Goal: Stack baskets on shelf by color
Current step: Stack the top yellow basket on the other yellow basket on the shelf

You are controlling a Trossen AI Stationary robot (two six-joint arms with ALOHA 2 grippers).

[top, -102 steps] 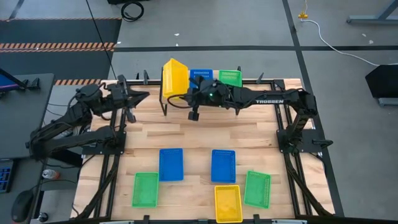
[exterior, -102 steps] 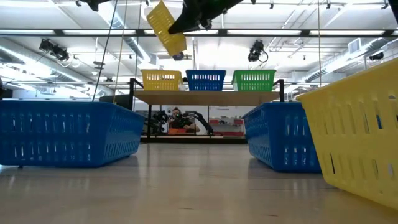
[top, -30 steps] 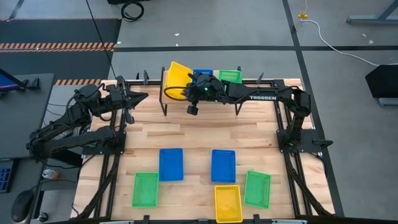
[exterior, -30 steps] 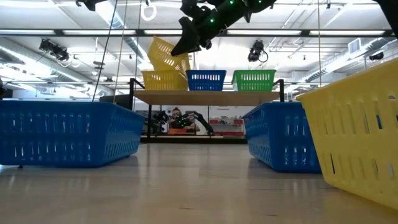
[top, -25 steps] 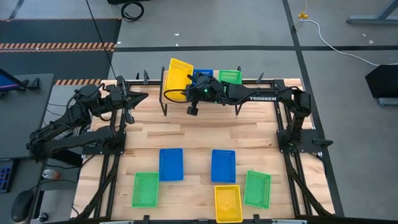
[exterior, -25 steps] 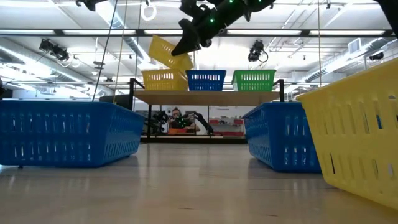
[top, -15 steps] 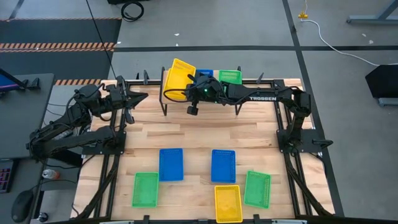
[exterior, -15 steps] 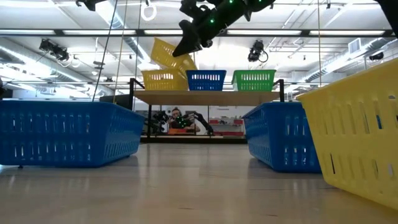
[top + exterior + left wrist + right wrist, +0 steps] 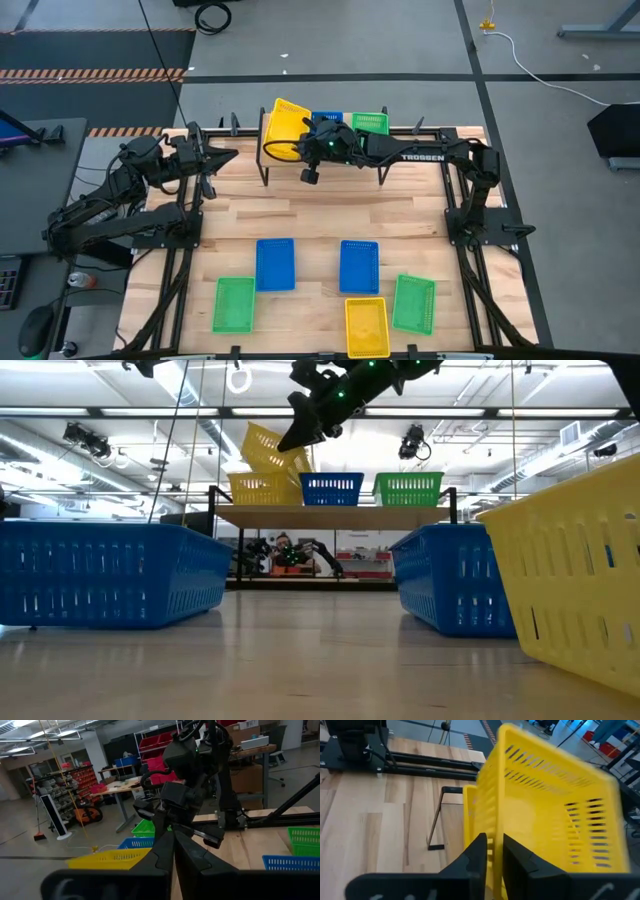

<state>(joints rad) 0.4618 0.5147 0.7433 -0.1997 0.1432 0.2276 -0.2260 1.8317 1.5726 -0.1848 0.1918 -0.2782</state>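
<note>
My right gripper (image 9: 300, 148) reaches over the left end of the shelf (image 9: 330, 515) at the table's far edge. It is part open around the wall of a yellow basket (image 9: 286, 122) that tilts steeply above the yellow basket (image 9: 260, 488) standing on the shelf top. A blue basket (image 9: 332, 488) and a green basket (image 9: 408, 488) stand on the shelf beside that one. The right wrist view shows the held basket (image 9: 550, 810) from close up. My left gripper (image 9: 173, 855) waits, shut, at the table's far left (image 9: 205, 160). My right gripper is just opening around one side wall of the yellow basket at its rim (image 9: 492, 845), one finger (image 9: 517, 862) inside and one outside. It comes from the table's right, slanting down. The basket is lifted and tilted, its low corner (image 9: 293, 466) just over the shelf's yellow basket; whether they touch, I cannot tell.
On the near half of the table lie two blue baskets (image 9: 275, 264) (image 9: 358, 266), two green ones (image 9: 233, 304) (image 9: 414, 303) and a yellow one (image 9: 367, 326). Bare wood lies between them and the shelf. Black frame rails run along both table sides.
Over the last few seconds the right gripper has come down toward the shelf's yellow basket, carrying the held basket with it. In the last second the held basket only rocks slightly in its tilt.
</note>
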